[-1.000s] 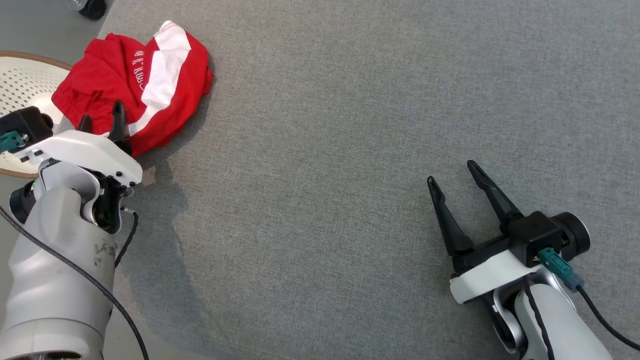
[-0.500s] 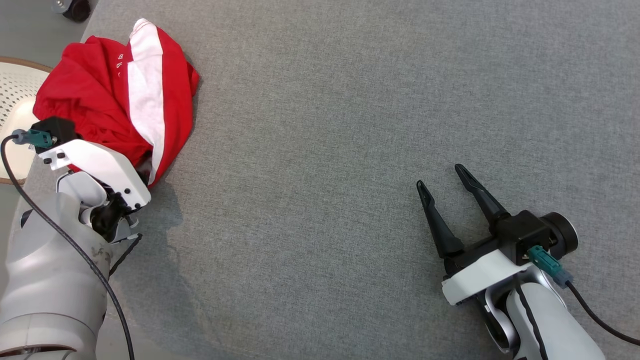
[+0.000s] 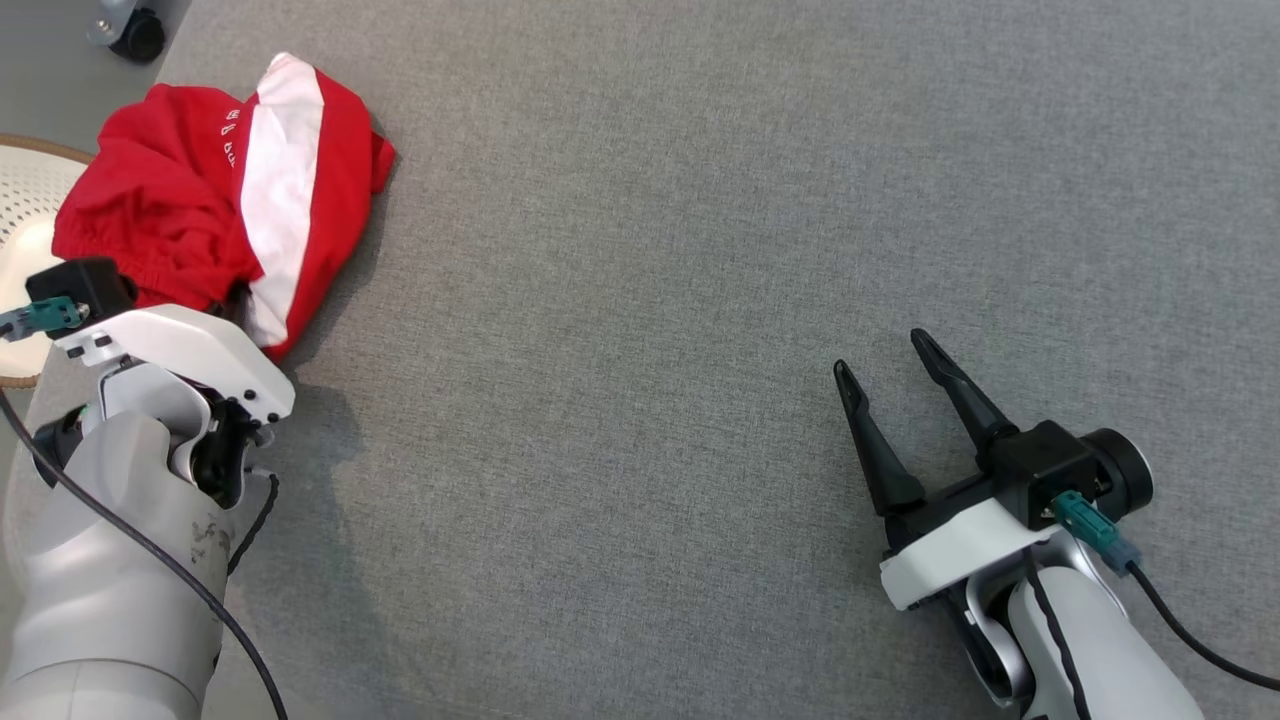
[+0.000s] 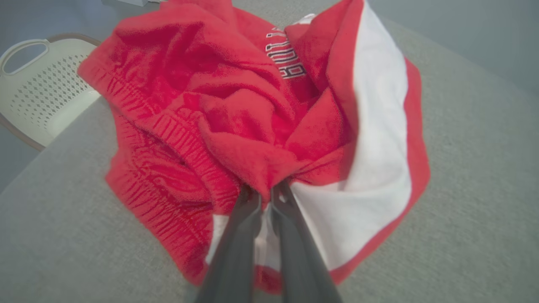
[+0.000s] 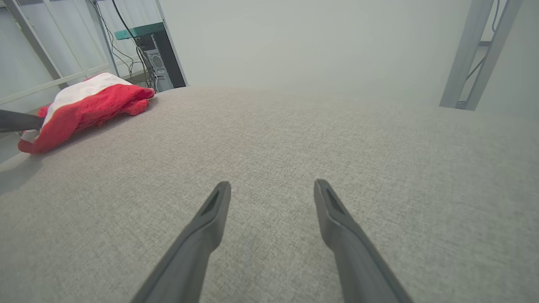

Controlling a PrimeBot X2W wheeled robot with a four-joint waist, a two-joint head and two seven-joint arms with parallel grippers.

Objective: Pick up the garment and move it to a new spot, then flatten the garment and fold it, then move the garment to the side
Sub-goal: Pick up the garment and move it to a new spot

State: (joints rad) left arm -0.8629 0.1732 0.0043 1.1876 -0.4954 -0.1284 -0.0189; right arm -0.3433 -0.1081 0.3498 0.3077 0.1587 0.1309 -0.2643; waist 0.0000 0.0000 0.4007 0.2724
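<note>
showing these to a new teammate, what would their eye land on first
The crumpled red-and-white shorts at the far left corner of the grey fabric surface stand out, with the left pincer shut on a bunched fold of them. The right pincer is open over the bare surface at lower right, and a white perforated basket sits just past the left edge.

Garment (image 4: 236,126): soft red and white cloth, napped, matt, creased. Table (image 3: 640,300) surface: grey woven cloth, matt, finely rough. Basket (image 4: 46,92): pale perforated plastic, smooth. Right gripper (image 3: 879,352): dark matt plastic.
</note>
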